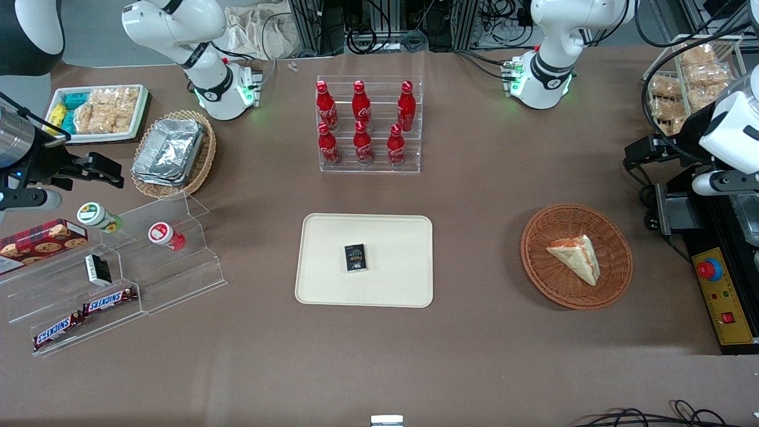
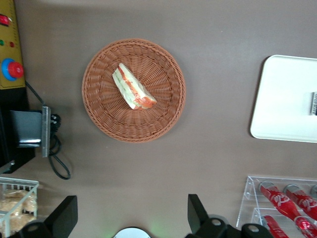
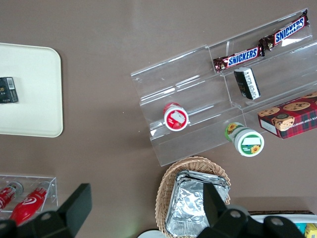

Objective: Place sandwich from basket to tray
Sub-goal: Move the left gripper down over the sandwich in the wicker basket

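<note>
The sandwich (image 1: 575, 256), a pale bread wedge with red-orange and green filling, lies in the round reddish-brown basket (image 1: 533, 237) at the working arm's end of the table. It also shows in the left wrist view (image 2: 132, 88), inside the basket (image 2: 94, 99). The cream tray (image 1: 385, 237) lies mid-table, beside the basket, with a small black packet (image 1: 356, 258) on it. The tray's edge shows in the left wrist view (image 2: 282, 99). My left gripper (image 1: 633, 157) hangs high above the table, farther from the front camera than the basket. It is open and empty (image 2: 130, 210).
A clear rack of red cola bottles (image 1: 367, 124) stands farther from the camera than the tray. A yellow control box with a red button (image 1: 717, 290) and a wire rack of snacks (image 1: 694, 83) sit at the working arm's end. A tan oval basket with foil containers (image 1: 172, 154) lies toward the parked arm's end.
</note>
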`<state>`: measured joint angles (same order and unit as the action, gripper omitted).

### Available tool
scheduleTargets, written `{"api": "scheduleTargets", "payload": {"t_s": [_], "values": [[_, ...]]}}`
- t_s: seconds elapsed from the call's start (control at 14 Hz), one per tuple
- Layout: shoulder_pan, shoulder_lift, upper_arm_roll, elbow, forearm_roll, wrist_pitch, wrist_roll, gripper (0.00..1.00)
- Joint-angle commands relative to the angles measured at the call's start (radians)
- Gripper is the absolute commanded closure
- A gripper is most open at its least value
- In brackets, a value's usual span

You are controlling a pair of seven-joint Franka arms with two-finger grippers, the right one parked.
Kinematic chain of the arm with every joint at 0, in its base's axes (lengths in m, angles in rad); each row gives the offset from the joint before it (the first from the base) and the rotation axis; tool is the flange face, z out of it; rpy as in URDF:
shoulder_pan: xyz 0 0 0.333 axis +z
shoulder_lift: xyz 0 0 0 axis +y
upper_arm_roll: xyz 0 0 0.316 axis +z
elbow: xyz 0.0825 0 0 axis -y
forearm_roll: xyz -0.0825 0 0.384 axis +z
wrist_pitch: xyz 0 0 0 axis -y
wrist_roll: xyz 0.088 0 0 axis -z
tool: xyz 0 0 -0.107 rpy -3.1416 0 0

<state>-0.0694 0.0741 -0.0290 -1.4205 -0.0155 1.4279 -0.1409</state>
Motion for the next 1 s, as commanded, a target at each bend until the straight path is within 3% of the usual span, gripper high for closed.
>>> {"api": "scheduleTargets", "payload": {"t_s": [0.0,0.21,0.36,0.93], "values": [[0.016,-0.017,-0.029,0.02,0.031,-0.04,-0.049,0.0],[0.019,0.007,-0.023,-0.006,0.022,-0.037,-0.149,0.0],[0.036,0.004,-0.019,-0.114,0.014,0.036,-0.219,0.0],[0.062,0.044,-0.012,-0.625,0.02,0.729,-0.641,0.0]]}}
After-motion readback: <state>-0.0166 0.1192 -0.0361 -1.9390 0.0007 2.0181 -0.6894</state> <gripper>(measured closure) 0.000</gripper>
